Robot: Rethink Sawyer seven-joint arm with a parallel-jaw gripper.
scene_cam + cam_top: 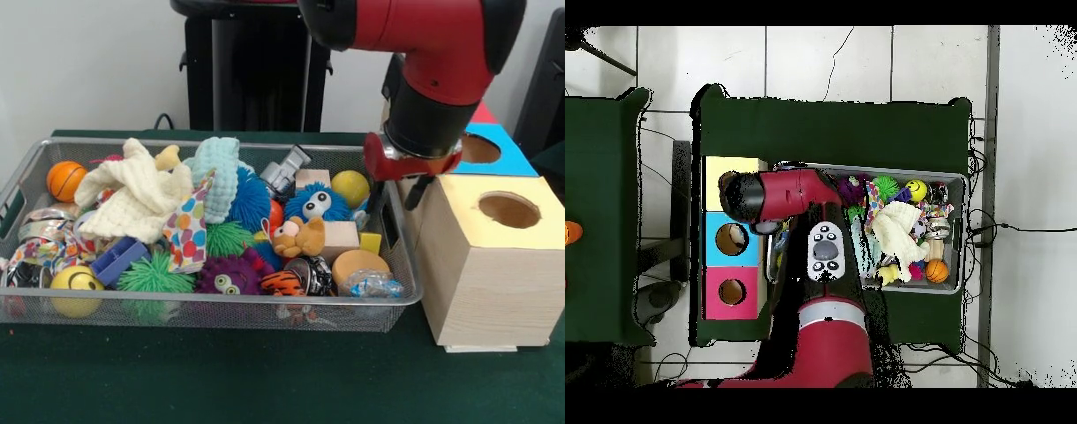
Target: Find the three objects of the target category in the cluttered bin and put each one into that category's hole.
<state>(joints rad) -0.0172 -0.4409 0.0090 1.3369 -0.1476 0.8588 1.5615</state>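
**Op A:** Front view puts my gripper (399, 190) at the right of the frame, hanging between the cluttered bin (177, 305) and the yellow-topped wooden box (494, 265). The bin fills the left and centre of the frame, still heaped with toys.

**Op B:** Carrying anything?

**Op A:** I can't tell, nor whether it's open or closed; the wrist hides it here, and in the overhead view the arm (780, 193) covers it, lying over the yellow square at centre left.

**Op B:** So which step?

**Op A:** My guess: at the bin's right rim, reaching for a pick.

**Op B:** Next?

**Op A:** Swing back left over the bin, choose a target that lies clear, perhaps the yellow ball (350, 187) near its right end, and descend without clipping the rim.
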